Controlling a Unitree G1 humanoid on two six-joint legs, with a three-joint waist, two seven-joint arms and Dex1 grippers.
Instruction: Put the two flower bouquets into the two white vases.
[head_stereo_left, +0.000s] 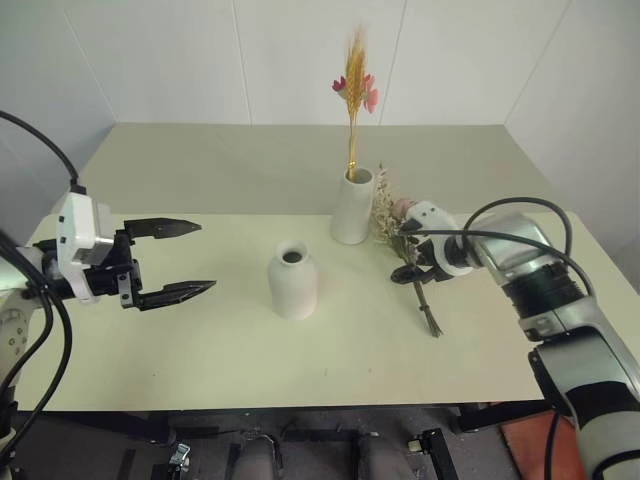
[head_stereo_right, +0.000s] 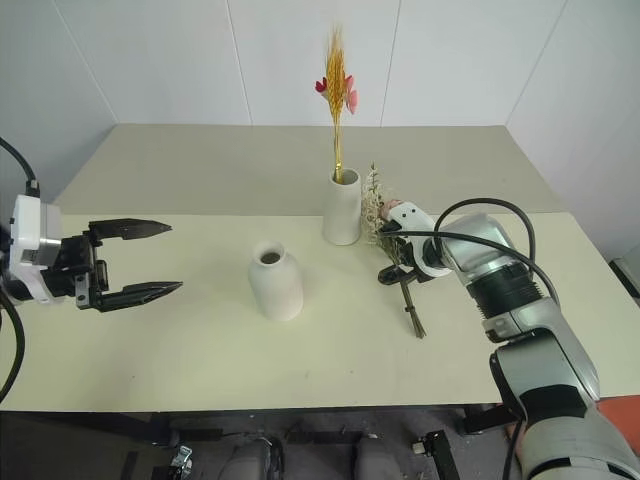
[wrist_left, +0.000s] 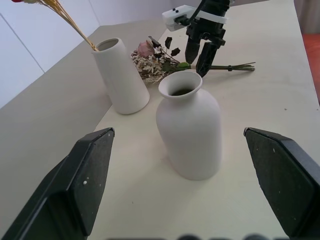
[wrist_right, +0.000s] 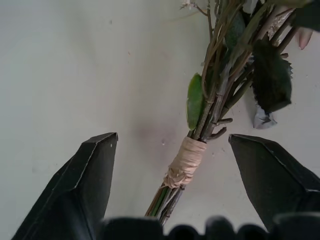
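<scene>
1 of 2 done: the wheat bunch (head_stereo_left: 353, 85) stands in the tall vase (head_stereo_left: 352, 206). The bushy bouquet (head_stereo_left: 402, 240) lies on the tabletop (head_stereo_left: 200, 350), right gripper (wrist_right: 172, 150) jaws spread astride its stems. The round vase (head_stereo_left: 293, 281) waits empty; left gripper (head_stereo_left: 185, 259) jaws spread.

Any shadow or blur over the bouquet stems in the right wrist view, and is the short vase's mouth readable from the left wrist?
Right wrist view: bouquet stems and tan binding sharp, with a faint soft shadow on the table; the fingers close up look soft. Left wrist view: short vase mouth dark but clearly outlined.
</scene>
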